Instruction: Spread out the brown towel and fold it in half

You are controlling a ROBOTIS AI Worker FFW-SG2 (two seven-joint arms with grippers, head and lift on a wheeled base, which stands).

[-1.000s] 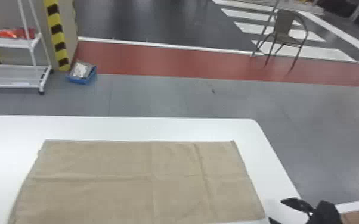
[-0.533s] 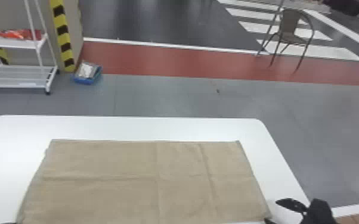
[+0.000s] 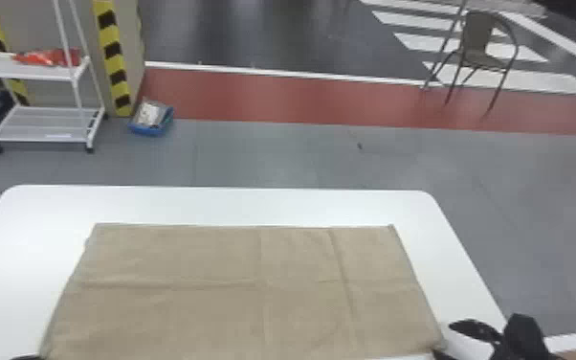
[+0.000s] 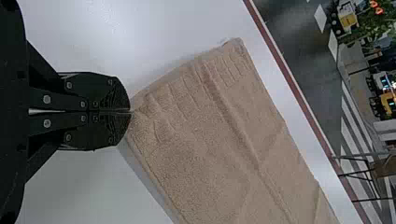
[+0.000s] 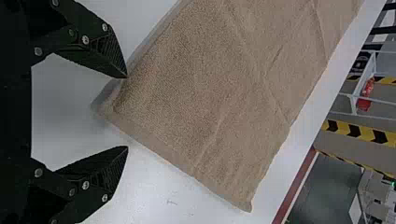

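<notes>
Pinching one near corner of the brown towel point(image 4: 196, 135), the left gripper point(image 4: 130, 111) is closed, likely for folding, while the empty right gripper point(image 5: 126, 112) gapes around the other near corner, presumably to match, the cloth lying spread on the white table point(image 3: 215, 206).

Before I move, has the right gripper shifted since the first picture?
Yes, leftward: judged against the right edge of the table, the right gripper is closer to the brown towel.
</notes>
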